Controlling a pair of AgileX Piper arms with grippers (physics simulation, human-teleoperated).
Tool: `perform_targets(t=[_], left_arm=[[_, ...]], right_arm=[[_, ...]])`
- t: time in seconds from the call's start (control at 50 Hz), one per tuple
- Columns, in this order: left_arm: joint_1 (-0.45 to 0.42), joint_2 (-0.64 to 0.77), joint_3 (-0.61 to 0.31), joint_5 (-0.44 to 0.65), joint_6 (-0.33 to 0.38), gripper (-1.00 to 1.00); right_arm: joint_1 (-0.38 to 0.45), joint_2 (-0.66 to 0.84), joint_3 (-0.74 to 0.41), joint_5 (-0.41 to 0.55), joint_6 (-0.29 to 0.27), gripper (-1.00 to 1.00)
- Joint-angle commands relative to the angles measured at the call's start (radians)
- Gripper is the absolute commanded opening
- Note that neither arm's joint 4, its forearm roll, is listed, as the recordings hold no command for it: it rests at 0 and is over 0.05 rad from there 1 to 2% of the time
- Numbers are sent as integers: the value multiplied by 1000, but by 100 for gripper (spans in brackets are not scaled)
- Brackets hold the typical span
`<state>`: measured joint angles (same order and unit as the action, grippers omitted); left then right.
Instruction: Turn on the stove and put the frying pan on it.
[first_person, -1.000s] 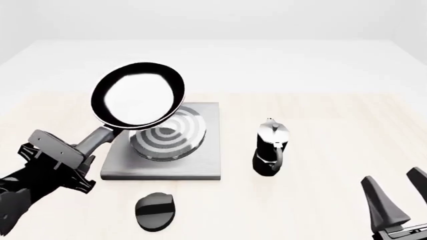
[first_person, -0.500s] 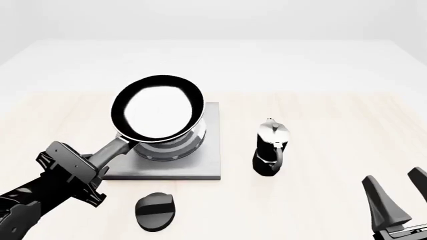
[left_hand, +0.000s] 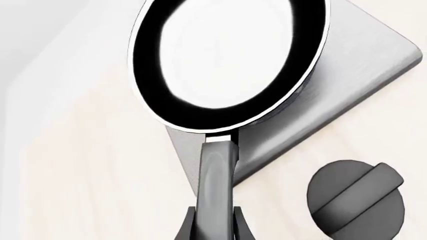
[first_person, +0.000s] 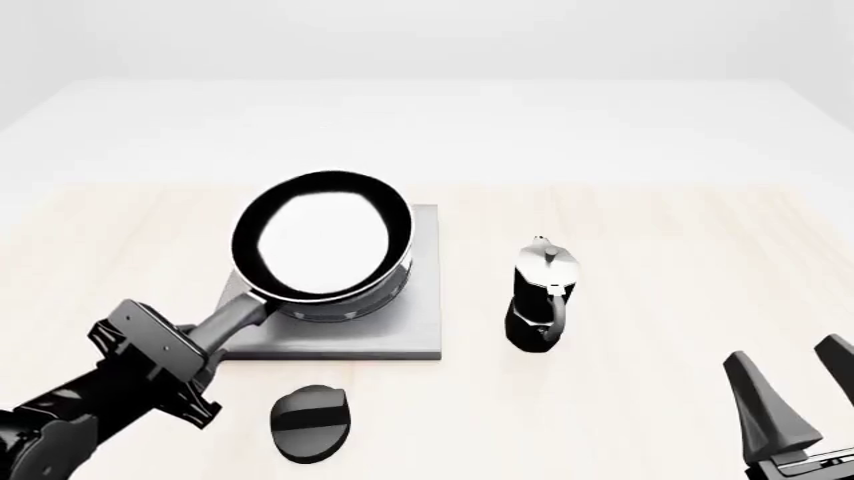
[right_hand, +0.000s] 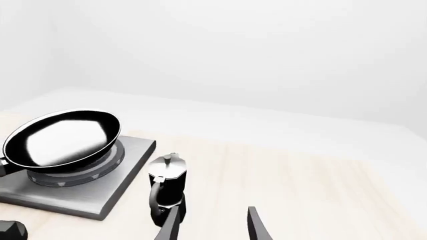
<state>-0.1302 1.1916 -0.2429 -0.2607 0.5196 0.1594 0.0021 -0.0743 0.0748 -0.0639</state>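
Observation:
The black frying pan (first_person: 324, 235) with its glossy inside sits low over the burner of the grey stove slab (first_person: 416, 318), covering the rings. My left gripper (first_person: 200, 348) is shut on the pan's long handle (first_person: 240, 312). In the left wrist view the pan (left_hand: 227, 55) lies over the slab (left_hand: 353, 75), with the handle (left_hand: 215, 190) between the fingers. The round black knob (first_person: 311, 422) lies on the table in front of the stove; it also shows in the left wrist view (left_hand: 355, 202). My right gripper (first_person: 798, 393) is open and empty at the front right. The right wrist view shows the pan (right_hand: 63, 137) on the stove (right_hand: 130, 160).
A black-and-silver moka pot (first_person: 542, 294) stands upright just right of the stove, also in the right wrist view (right_hand: 167, 185). The wooden table (first_person: 667, 220) ends in a white surface behind.
My left gripper has carried the pan rightward and down from above the stove's left rear onto the burner. The right gripper has not moved.

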Motion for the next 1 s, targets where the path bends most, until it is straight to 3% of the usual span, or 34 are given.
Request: perform_targets(t=[0.02, 0.5, 0.88, 0.9, 1.0], left_arm=[[-3, 15, -4, -45, 18, -100], [-8, 95, 30, -133, 29, -100], [-10, 95, 27, -131, 21, -100], [-10, 88, 20, -120, 17, 100], [-11, 72, 8, -99, 10, 100]], right_arm=[[1, 0, 2, -1, 0, 100], [4, 1, 10, -9, 2, 100], [3, 1, 13, -12, 2, 100], [3, 1, 14, -13, 2, 100], [3, 1, 14, -13, 3, 100]])
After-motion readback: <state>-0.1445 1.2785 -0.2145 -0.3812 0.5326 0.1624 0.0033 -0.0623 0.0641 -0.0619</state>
